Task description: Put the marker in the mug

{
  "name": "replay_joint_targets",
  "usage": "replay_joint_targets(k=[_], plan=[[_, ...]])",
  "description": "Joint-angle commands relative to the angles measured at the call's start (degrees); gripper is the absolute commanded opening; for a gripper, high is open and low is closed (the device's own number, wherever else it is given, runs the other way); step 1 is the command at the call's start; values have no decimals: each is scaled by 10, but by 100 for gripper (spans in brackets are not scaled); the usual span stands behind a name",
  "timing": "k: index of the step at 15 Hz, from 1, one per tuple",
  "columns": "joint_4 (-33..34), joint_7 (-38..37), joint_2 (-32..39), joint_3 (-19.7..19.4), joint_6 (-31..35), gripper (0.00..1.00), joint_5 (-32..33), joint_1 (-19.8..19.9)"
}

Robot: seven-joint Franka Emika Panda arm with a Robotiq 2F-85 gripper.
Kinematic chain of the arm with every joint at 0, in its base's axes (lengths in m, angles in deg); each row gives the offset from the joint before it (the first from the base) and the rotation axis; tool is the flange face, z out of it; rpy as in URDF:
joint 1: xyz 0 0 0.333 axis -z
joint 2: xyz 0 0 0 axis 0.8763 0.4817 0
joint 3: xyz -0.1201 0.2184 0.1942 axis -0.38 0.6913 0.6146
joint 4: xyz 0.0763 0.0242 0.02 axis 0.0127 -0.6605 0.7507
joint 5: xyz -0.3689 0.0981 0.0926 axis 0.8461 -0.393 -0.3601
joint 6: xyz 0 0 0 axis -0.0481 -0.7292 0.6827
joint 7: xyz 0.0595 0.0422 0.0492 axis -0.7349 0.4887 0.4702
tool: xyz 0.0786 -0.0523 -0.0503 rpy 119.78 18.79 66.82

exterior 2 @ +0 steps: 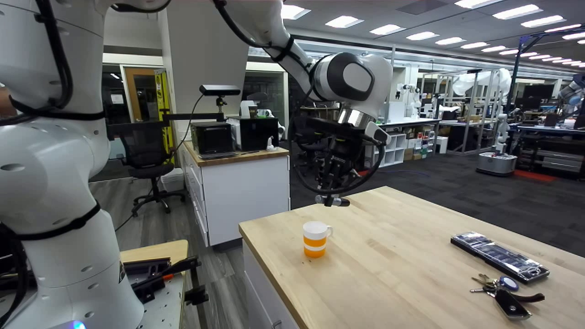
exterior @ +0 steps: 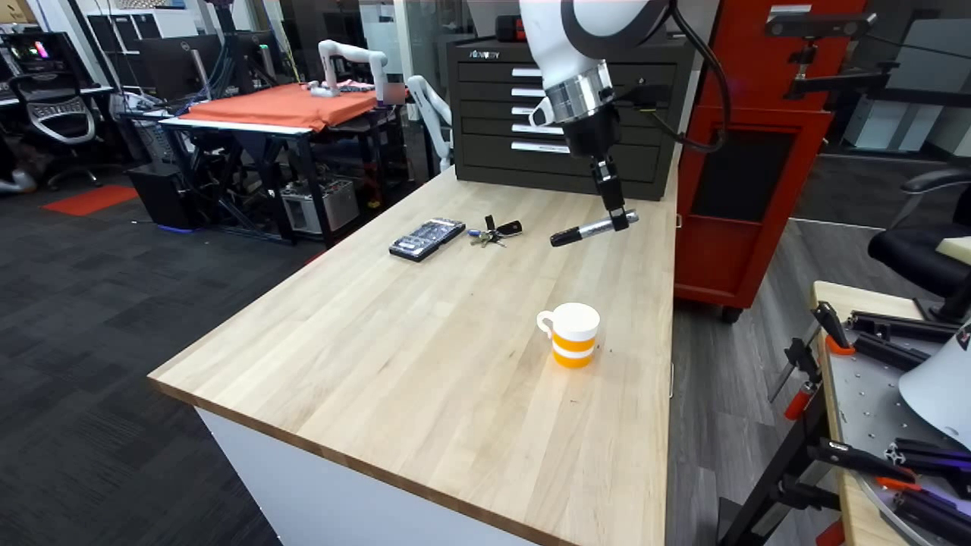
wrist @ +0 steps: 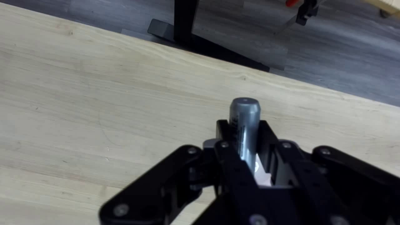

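In an exterior view, a flat dark rectangular object [exterior: 426, 239] with a shiny top lay on the table [exterior: 425, 341] at ten o'clock from the mug [exterior: 574, 334]. Next came keys [exterior: 489, 236] with a black fob and a blue tag, at eleven o'clock. The mug stood upright, white with orange bands low down, its handle turned to between nine and ten. Farther right, at twelve o'clock from the mug, the marker [exterior: 594, 228] was raised above the table, apart from the mug and nearly level; its black end pointed to between eight and nine, its grey end to between two and three. In an exterior view, the marker [exterior 2: 339, 202] showed at one o'clock from the mug. The claw [exterior: 620, 220] was clamped on the marker's grey barrel, pinching it from both sides. In the wrist view the grey end pointed to twelve o'clock, and dark lettering seemed to run along the barrel, too dim to read. In an exterior view, at two o'clock from the mug, beyond the table's right edge, stood a red cabinet [exterior: 758, 121].
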Motion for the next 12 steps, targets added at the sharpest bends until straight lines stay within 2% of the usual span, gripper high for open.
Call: replay_joint_targets(k=[1, 6, 12], plan=[[60, 23, 23, 5, -86, 6, 19, -11], [118, 47, 63, 15, -166, 6, 36, -23], [170, 73, 124, 27, -226, 6, 57, -31]])
